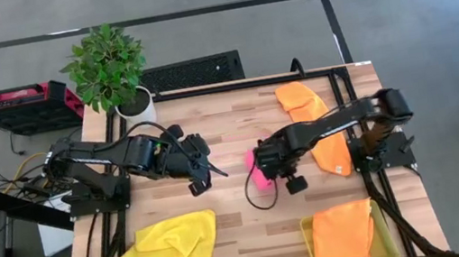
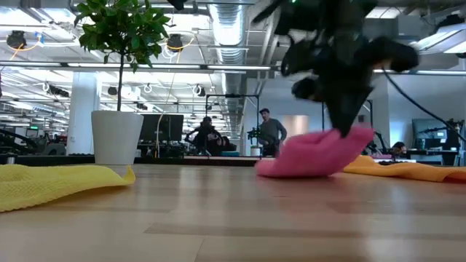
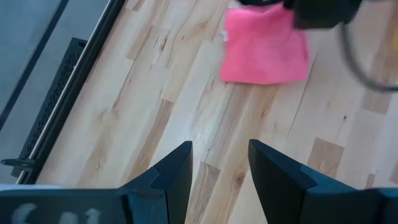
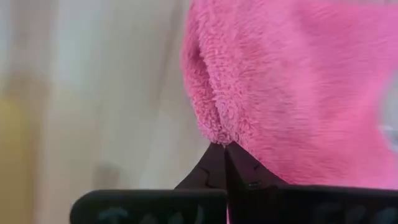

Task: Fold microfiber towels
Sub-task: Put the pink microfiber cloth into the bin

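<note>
While its dark fingers were pinched together on a fluffy edge of the hot pink towel point(image 4: 298, 93), the right gripper point(image 4: 225, 163) stood over the middle of the pale plank table point(image 1: 237, 237). Folded into a small pad, the pink towel lay with its gripped end lifted off the wood; its long axis could not be told. Just beside the pink towel, the left gripper point(image 3: 219, 171) hung above bare boards with its fingers parted, holding nothing. Near the pink towel's other side an orange towel point(image 1: 316, 125) stretched lengthwise toward the potted plant's point(image 1: 108, 69) end of the table. A crumpled yellow towel point(image 1: 168, 256) and a folded orange towel point(image 1: 343, 232) in a translucent yellow tray point(image 1: 388, 246) lay well apart from it.
</note>
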{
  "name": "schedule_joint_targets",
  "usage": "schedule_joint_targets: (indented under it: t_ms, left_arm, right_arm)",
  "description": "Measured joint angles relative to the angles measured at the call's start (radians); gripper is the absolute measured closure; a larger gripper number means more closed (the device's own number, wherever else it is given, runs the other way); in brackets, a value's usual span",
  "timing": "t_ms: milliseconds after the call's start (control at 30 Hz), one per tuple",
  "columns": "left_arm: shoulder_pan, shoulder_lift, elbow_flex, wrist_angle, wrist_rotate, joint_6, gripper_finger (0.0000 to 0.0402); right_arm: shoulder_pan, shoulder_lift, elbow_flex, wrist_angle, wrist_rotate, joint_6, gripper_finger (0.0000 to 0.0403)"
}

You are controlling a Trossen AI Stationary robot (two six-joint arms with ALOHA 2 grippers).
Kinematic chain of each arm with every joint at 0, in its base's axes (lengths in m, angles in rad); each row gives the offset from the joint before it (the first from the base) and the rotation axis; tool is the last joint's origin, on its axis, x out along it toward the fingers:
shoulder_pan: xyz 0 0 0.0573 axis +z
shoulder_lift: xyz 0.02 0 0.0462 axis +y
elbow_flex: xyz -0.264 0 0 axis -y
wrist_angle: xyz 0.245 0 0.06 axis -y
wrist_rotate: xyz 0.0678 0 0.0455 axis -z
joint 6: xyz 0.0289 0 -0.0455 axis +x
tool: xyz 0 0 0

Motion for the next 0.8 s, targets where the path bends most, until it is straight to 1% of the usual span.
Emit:
schedule_joint_targets:
  t_ms: [67,200,367,533,667,800]
  left_arm:
    - [0.0,0.0,0.0,0.004,0.0,-0.005,0.0252]
    - [0.0,0.001,0.0,0.034,0.0,-0.006,0.0252]
    - [0.0,0.002,0.0,0.057,0.0,0.017,0.0252]
    - [0.0,0.002,-0.001,0.064,0.0,0.023,0.0252]
    - [0.0,0.002,-0.001,0.088,0.0,0.024,0.0252]
    - [0.0,0.002,-0.001,0.122,0.006,0.038,0.0252]
  right_arm:
    - [0.018,-0.041,0.002,-0.022,-0.008,0.004,0.0397]
    - [0.051,-0.116,0.002,-0.095,-0.021,0.065,0.04]
    - [0.113,-0.188,0.002,-0.21,-0.087,0.139,0.0399]
    - [0.213,-0.234,0.002,-0.263,-0.143,0.232,0.0401]
    - [0.312,-0.253,0.003,-0.272,-0.184,0.311,0.0401]
    - [0.385,-0.263,0.002,-0.269,-0.217,0.396,0.0399]
